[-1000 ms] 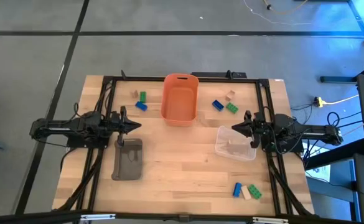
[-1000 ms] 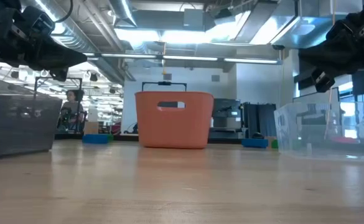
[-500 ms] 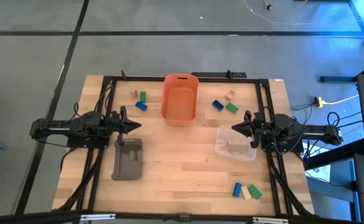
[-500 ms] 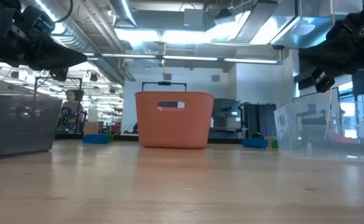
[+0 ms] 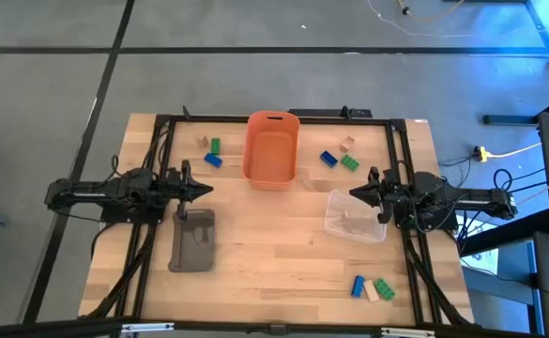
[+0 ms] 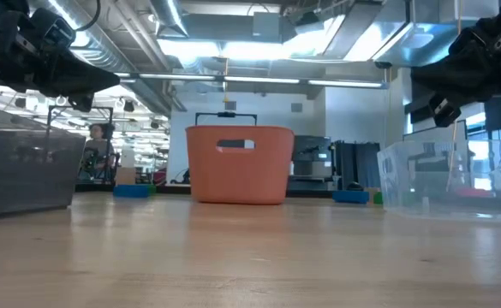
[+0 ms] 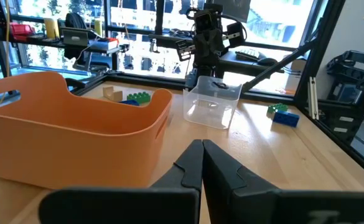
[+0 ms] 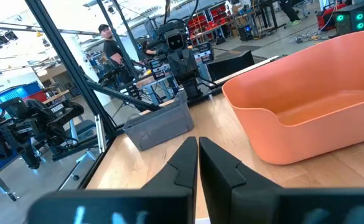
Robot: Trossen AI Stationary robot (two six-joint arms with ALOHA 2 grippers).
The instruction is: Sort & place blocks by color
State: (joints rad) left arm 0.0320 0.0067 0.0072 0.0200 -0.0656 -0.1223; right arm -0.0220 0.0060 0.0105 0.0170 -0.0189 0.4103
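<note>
Nine blocks are sitting loose on the table (image 5: 283, 258), none in a bin. Near edge, toward the right corner: blue block (image 5: 358, 285), tan block (image 5: 371, 292), green block (image 5: 384, 288) clustering together. Mid-table: grey tray (image 5: 193, 238) is lying left, clear bin (image 5: 354, 217) right. Left gripper (image 5: 204, 190) is hovering by the left edge, jaws together, holding nothing. Right gripper (image 5: 356, 193) is hovering by the right edge, jaws together, also holding nothing. Far edge: orange bin (image 5: 272, 150) is standing centre, with three blocks (image 5: 210, 152) to its left and three blocks (image 5: 341, 156) to its right.
</note>
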